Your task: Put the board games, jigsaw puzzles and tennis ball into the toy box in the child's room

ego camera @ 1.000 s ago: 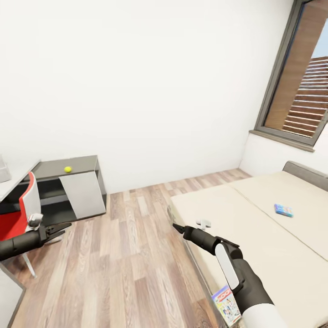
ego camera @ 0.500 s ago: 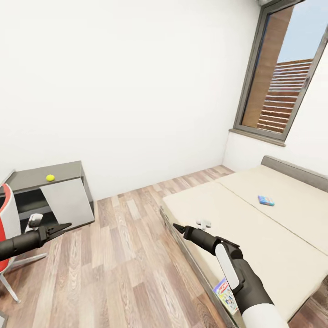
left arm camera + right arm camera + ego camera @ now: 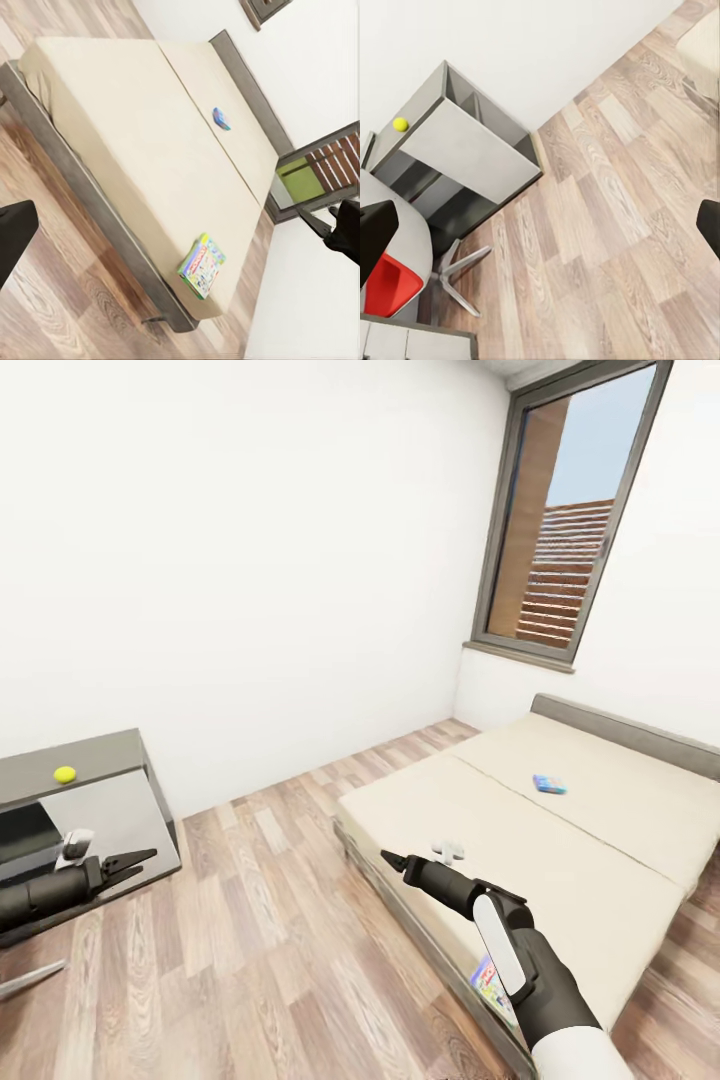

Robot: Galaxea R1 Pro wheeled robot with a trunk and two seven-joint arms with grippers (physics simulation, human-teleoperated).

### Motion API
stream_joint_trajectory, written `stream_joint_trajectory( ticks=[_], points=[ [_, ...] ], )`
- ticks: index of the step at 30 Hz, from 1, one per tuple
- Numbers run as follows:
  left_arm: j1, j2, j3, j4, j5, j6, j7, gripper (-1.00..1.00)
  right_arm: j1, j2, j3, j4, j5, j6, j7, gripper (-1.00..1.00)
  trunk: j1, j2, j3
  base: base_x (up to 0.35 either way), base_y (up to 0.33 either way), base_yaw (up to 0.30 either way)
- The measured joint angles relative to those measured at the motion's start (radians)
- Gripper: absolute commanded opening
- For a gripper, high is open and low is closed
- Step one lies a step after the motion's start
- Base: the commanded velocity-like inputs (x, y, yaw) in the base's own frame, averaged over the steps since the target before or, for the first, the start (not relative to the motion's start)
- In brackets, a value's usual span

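Note:
A yellow tennis ball [image 3: 65, 774] rests on top of the grey cabinet [image 3: 105, 753] at the far left; it also appears in the right wrist view [image 3: 400, 124]. On the beige bed [image 3: 600, 860] lies a small blue board game [image 3: 549, 784] near the middle seam. A colourful board game [image 3: 490, 988] sits at the bed's near corner, partly behind my right forearm. Both games appear in the left wrist view, blue [image 3: 221, 118] and colourful [image 3: 202, 266]. My left gripper [image 3: 135, 858] hangs open over the floor by the cabinet. My right gripper [image 3: 388, 857] is open and empty beside the bed's near edge.
Bare wooden floor [image 3: 270, 940] lies between the cabinet and the bed. A tall window [image 3: 560, 550] is in the right wall above the bed's head. A red chair [image 3: 390, 289] and its metal legs [image 3: 461, 274] stand by the cabinet.
The whole view has swung right: cabinet and ball slid left, the red chair left the head view, and more of the bed and window came in. Both arms hold the same pose.

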Motion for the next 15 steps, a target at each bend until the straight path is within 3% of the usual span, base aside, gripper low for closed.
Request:
stream_joint_trajectory(
  ticks=[15],
  points=[
    [0.0,0.0,0.0,0.0,0.0,0.0,0.0,1.0,0.0,0.0,-0.003,0.023,0.0,-0.001,0.0,1.0,0.0,0.0,0.01,0.0,0.287,-0.272]
  ],
)
